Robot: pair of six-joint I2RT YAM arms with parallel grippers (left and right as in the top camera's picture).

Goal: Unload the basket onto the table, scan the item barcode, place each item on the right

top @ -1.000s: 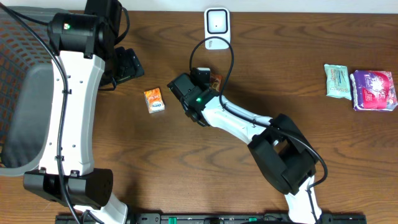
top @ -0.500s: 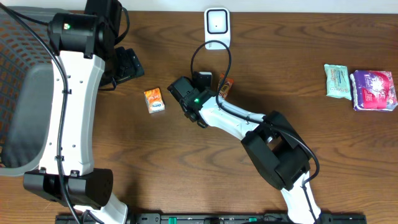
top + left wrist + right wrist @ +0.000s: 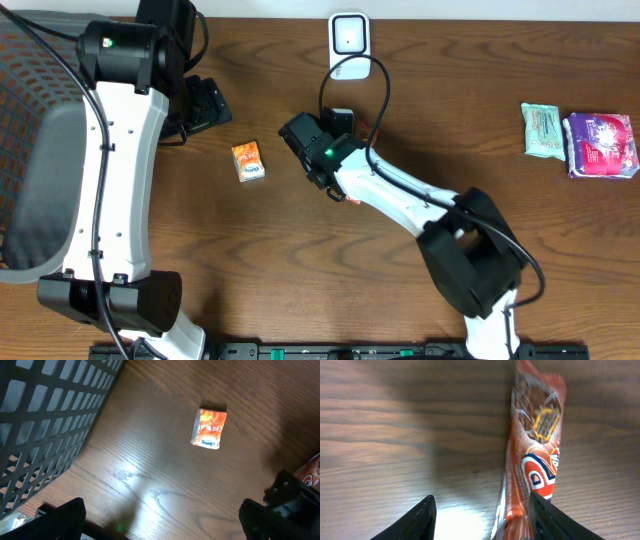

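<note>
I count two arms of my own on the one tabletop (image 3: 290,285): the left arm (image 3: 110,180) and the right arm (image 3: 390,200). Each ends in a pair, so there are two left fingers (image 3: 60,520) and two right fingers (image 3: 417,522), four in all. There are four packaged goods, one of each kind: one small orange box (image 3: 249,161), one red snack wrapper (image 3: 535,460), one pale green packet (image 3: 545,130) and one purple packet (image 3: 600,145). There is one white scanner (image 3: 349,37) and one grey mesh basket (image 3: 30,100).
</note>
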